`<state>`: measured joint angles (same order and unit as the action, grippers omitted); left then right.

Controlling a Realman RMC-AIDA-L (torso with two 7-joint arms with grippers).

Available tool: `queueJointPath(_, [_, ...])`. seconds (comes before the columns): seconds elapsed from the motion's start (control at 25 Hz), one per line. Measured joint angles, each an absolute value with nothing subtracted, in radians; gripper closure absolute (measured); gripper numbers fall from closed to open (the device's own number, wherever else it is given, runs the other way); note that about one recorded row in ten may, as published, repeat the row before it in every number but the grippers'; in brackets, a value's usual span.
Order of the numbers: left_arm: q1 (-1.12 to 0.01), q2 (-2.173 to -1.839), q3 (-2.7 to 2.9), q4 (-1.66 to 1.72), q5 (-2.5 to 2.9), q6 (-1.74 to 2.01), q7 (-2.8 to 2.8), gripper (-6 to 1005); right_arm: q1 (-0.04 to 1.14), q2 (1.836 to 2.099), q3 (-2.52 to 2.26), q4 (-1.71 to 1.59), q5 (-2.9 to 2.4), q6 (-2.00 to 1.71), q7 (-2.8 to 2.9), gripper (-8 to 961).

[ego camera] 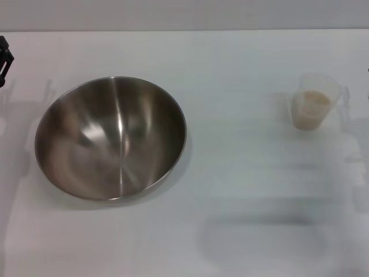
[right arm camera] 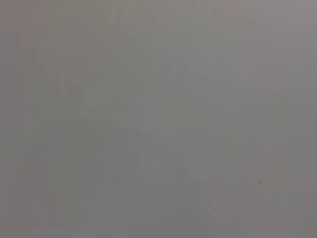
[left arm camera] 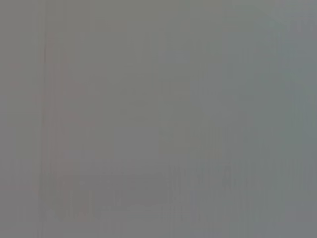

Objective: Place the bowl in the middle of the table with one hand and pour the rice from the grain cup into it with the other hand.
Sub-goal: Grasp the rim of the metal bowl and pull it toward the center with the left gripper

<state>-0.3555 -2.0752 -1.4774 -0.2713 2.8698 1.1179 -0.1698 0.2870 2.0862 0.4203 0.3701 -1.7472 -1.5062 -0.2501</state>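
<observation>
Two vessels sit untouched: the bowl (ego camera: 110, 138), stiff, slick steel near the left end effector (ego camera: 4, 60), best pinched at its rim; its fingers' spacing I cannot tell. The grain cup (ego camera: 315, 101), light, probably suits its handle.

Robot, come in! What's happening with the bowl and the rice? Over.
Left end effector at table's left edge, idle. Bowl left of centre, empty. Rice in cup, right. Nothing between.

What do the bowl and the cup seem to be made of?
The bowl looks like metal, probably stainless steel: silver, brushed, with bright streaks of reflected light inside. The cup looks like clear, slightly cloudy plastic, since the beige rice shows through its wall.
</observation>
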Motion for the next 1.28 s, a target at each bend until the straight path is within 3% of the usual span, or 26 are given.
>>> queueJointPath(1.28, [-0.348,-2.07,-1.498,-0.281,2.868,1.123,-0.189,169,0.289,2.089,0.397,0.389,-1.747,-1.502,-0.25,452])
